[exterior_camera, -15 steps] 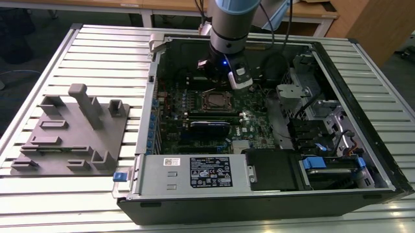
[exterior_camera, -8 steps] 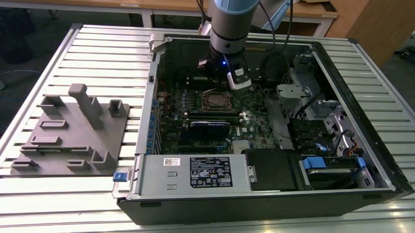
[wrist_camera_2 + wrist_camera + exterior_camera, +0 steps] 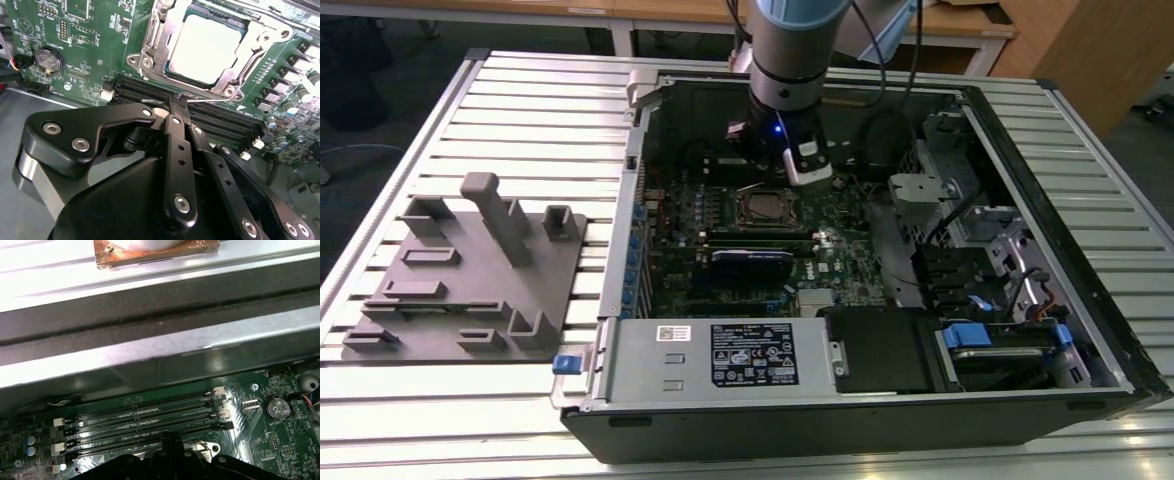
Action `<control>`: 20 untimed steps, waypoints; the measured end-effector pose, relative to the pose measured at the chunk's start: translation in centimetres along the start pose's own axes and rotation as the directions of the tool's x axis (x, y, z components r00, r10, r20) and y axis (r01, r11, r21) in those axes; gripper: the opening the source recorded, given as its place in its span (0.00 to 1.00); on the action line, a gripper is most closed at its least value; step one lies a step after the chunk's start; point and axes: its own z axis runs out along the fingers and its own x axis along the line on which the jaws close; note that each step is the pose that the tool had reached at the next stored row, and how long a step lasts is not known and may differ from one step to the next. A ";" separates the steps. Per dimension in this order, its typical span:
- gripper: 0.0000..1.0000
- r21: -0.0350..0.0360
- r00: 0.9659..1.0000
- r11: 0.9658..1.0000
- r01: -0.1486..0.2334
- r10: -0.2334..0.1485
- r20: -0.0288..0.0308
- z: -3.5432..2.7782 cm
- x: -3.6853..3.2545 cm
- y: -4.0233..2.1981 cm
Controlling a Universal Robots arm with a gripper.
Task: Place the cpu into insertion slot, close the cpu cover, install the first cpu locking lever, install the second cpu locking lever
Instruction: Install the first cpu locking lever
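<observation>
We find the fingers shut beside the loaded socket.
The cpu (image 3: 207,50) sits in the insertion slot (image 3: 220,15) under the cpu cover (image 3: 155,30); our gripper (image 3: 177,103) tips hang over the memory slots (image 3: 222,122).

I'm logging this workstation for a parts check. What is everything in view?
slatted metal table: one, pale grey, under everything
open computer case: one, black and silver, on the table
plastic fixture tray: one, grey, at the exterior view's left of the case
motherboard: one, green, inside the case
small square insertion slot: one, silvery rim, mid-board
flat square cpu: one, silver-grey, seated in the slot
thin metal cpu cover: one, silvery, lying over the cpu's edges
long memory slots: four, black, beside the socket
round coin battery: one, silver, on the board
robot arm: one, grey, above the board
gripper: one, black, shut, beside the cover
</observation>
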 end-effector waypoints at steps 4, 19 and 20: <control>0.11 0.000 1.000 1.000 -0.007 0.007 0.002 0.02 0.11 0.04; 0.11 -0.003 0.999 0.999 -0.039 0.039 0.021 0.34 0.17 0.10; 0.11 -0.003 0.998 0.999 -0.052 0.052 0.024 0.36 0.17 0.09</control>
